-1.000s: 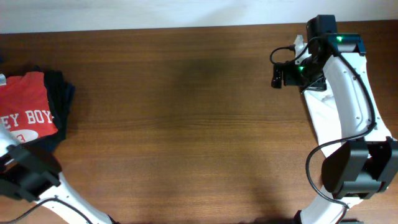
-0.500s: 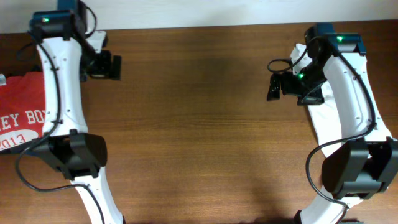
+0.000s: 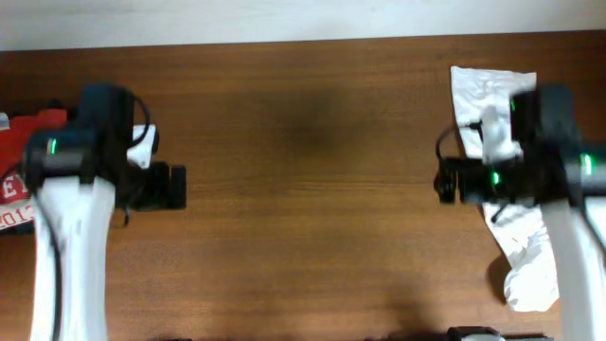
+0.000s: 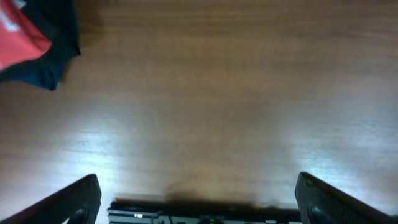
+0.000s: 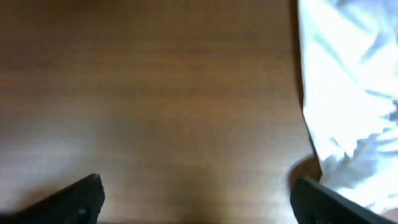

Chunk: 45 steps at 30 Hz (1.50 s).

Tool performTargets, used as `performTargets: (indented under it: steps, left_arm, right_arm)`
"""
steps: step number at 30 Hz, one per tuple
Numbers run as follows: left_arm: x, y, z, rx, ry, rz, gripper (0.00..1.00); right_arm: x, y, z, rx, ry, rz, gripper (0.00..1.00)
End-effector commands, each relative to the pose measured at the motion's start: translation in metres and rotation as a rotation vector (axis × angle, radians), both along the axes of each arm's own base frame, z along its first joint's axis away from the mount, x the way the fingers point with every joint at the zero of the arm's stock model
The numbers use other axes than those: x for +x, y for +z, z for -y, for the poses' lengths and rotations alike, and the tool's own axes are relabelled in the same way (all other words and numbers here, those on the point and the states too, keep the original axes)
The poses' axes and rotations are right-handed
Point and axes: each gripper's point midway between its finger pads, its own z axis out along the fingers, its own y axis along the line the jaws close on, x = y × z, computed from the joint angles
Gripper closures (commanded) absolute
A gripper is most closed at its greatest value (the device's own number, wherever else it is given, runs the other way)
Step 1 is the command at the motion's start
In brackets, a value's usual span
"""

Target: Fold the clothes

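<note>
The left fingers (image 4: 78, 200) and right fingers (image 5: 323, 200) are both spread wide and empty over the table (image 3: 303, 218). The left ones are near the red shirt (image 4: 18, 37), which lies on a dark shirt (image 4: 59, 59) at the far left, and the right ones are just beside the crumpled white shirt (image 3: 488, 90). A pinch on the stacked pair could lift both shirts together, and grabbing the white one by a random wrinkle would likely bunch it further.

Blurred throughout (motion smear overhead), glare on table (image 4: 205, 124).
</note>
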Motion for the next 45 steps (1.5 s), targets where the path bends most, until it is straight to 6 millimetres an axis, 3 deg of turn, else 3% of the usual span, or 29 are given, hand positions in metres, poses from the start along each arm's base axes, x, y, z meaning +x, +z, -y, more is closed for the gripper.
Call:
performTargets:
  steps: [1, 3, 6, 10, 16, 19, 23, 26, 29, 33, 38, 42, 45]
  left_arm:
    - [-0.023, 0.019, -0.002, 0.013, 0.031, 0.241, 0.01]
    - [-0.034, 0.034, -0.002, 0.018, 0.032, 0.445, 0.01]
    - [-0.06, 0.047, -0.001, 0.021, 0.032, 0.598, 0.01]
    - [-0.093, 0.052, 0.0, 0.022, 0.032, 0.64, 0.01]
    - [-0.14, 0.018, 0.002, 0.018, 0.031, 0.45, 0.01]
    - [-0.142, 0.017, 0.002, 0.017, 0.031, 0.443, 0.01]
    - [-0.142, 0.017, 0.002, 0.017, 0.031, 0.443, 0.01]
    - [-0.142, 0.017, 0.002, 0.017, 0.031, 0.443, 0.01]
    - [-0.142, 0.017, 0.002, 0.017, 0.031, 0.443, 0.01]
    - [-0.142, 0.017, 0.002, 0.017, 0.031, 0.443, 0.01]
    - [-0.142, 0.017, 0.002, 0.017, 0.031, 0.442, 0.01]
    - [-0.142, 0.017, 0.002, 0.017, 0.031, 0.442, 0.01]
    - [-0.142, 0.017, 0.002, 0.017, 0.031, 0.443, 0.01]
  right_arm:
    - [-0.026, -0.011, 0.002, -0.019, -0.005, 0.117, 0.01]
    - [-0.039, -0.013, 0.001, -0.02, -0.006, 0.206, 0.01]
    - [-0.059, -0.018, 0.0, -0.013, -0.021, 0.234, 0.01]
    - [-0.061, -0.016, 0.0, -0.013, -0.021, 0.249, 0.01]
    - [-0.056, -0.022, 0.0, -0.012, -0.022, 0.215, 0.01]
    - [-0.05, -0.006, 0.006, -0.049, -0.028, 0.32, 0.01]
    - [-0.049, 0.02, 0.005, -0.055, -0.029, 0.587, 0.01]
    - [-0.06, 0.007, 0.0, -0.067, 0.006, 0.736, 0.01]
    - [-0.068, -0.021, -0.003, -0.062, 0.016, 0.873, 0.02]
    - [-0.055, -0.031, -0.003, -0.065, 0.014, 1.025, 0.01]
    - [-0.024, -0.04, -0.001, -0.073, 0.003, 1.182, 0.01]
    - [-0.014, -0.044, -0.001, -0.075, 0.001, 1.294, 0.01]
    - [-0.012, -0.057, -0.001, -0.107, 0.022, 1.269, 0.01]
